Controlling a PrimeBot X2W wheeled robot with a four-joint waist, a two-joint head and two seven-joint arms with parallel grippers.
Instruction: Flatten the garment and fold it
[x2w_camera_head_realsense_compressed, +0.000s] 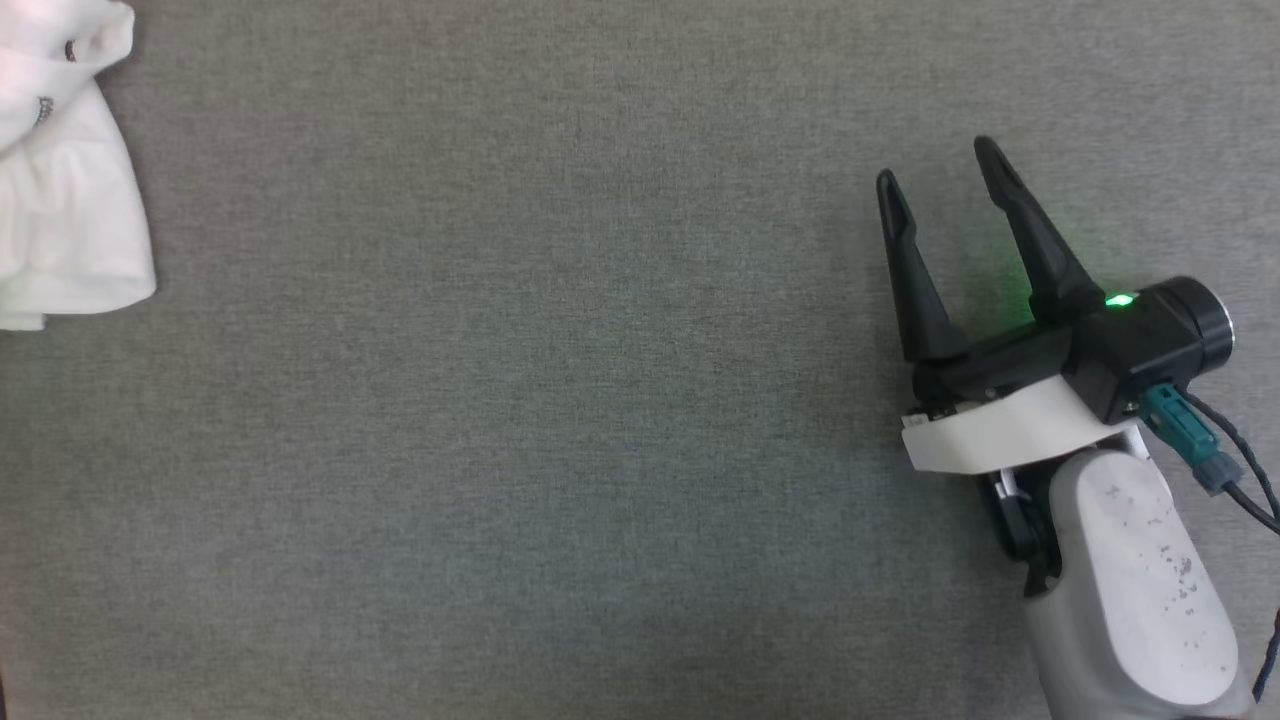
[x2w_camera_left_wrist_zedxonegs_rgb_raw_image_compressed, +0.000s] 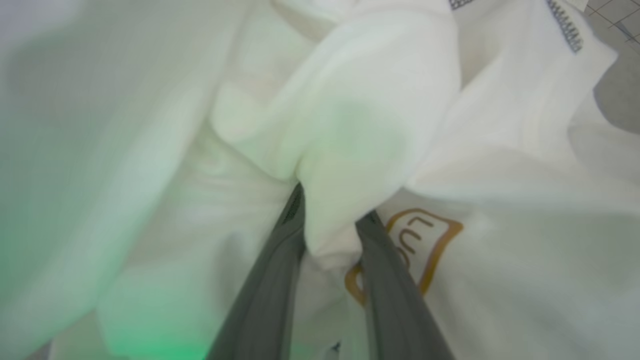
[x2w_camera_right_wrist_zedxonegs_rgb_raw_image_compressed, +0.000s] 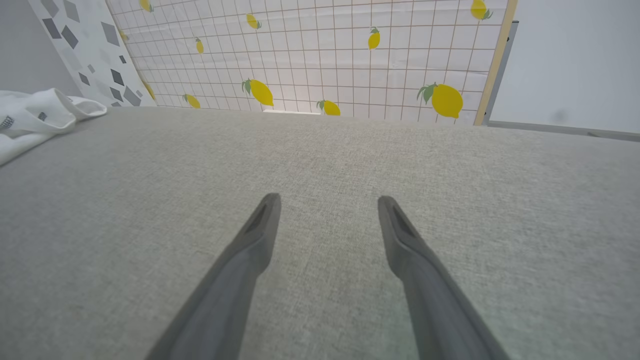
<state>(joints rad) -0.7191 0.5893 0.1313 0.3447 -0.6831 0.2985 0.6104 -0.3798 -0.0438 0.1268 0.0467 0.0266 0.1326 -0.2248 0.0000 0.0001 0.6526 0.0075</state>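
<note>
The white garment (x2w_camera_head_realsense_compressed: 62, 210) lies bunched at the far left edge of the grey surface, with dark stitching showing near its top. In the left wrist view the garment (x2w_camera_left_wrist_zedxonegs_rgb_raw_image_compressed: 360, 90) is crumpled all around, and my left gripper (x2w_camera_left_wrist_zedxonegs_rgb_raw_image_compressed: 332, 212) is shut on a thick fold of it; a gold-outlined label (x2w_camera_left_wrist_zedxonegs_rgb_raw_image_compressed: 425, 235) shows beside the right finger. My right gripper (x2w_camera_head_realsense_compressed: 935, 163) hovers open over bare surface at the right, far from the cloth. In the right wrist view its fingers (x2w_camera_right_wrist_zedxonegs_rgb_raw_image_compressed: 260, 225) spread wide with nothing between them, and a garment (x2w_camera_right_wrist_zedxonegs_rgb_raw_image_compressed: 35, 117) edge lies at the far left.
A grey fabric-covered surface (x2w_camera_head_realsense_compressed: 520, 420) stretches across the whole work area. Beyond its far edge stand a lemon-patterned grid panel (x2w_camera_right_wrist_zedxonegs_rgb_raw_image_compressed: 350, 45), a panel with grey diamonds (x2w_camera_right_wrist_zedxonegs_rgb_raw_image_compressed: 80, 40), and a pale board (x2w_camera_right_wrist_zedxonegs_rgb_raw_image_compressed: 575, 60).
</note>
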